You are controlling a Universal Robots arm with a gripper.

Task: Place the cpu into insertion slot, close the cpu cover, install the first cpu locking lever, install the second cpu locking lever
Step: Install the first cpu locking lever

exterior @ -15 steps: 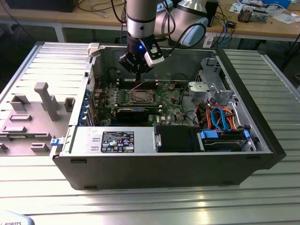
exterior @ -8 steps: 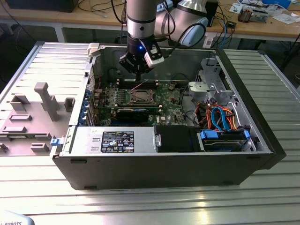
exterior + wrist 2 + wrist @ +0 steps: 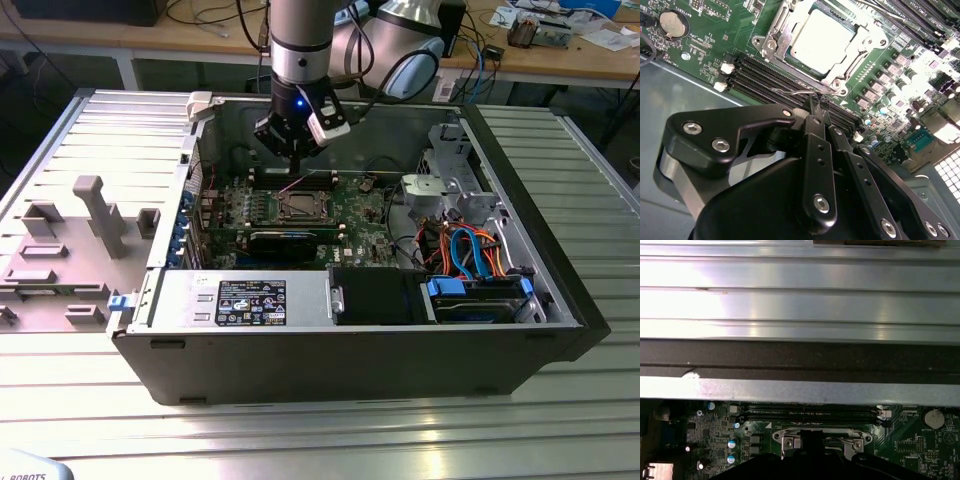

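The cpu (image 3: 822, 37) lies flat in the insertion slot (image 3: 300, 207) on the green motherboard (image 3: 360, 225), its silver top showing. The cpu cover (image 3: 852, 57) lies down around it as a silvery frame. A thin wire locking lever (image 3: 790, 92) sticks out along the socket edge nearest the gripper. My gripper (image 3: 812, 102) is shut, its black fingers (image 3: 815, 150) pressed together with the tips at the lever's end. In the exterior view the gripper (image 3: 297, 160) hangs just behind the socket. The first wrist view shows the socket's edge (image 3: 822, 436).
Long black memory slots (image 3: 765, 75) run between socket and gripper. The case's back wall (image 3: 800, 390) stands close behind. A black card (image 3: 290, 240), power supply (image 3: 245, 300), drive cage (image 3: 450, 180) and coloured cables (image 3: 470, 250) crowd the case. A grey fixture (image 3: 95, 215) stands outside, on the exterior view's left.
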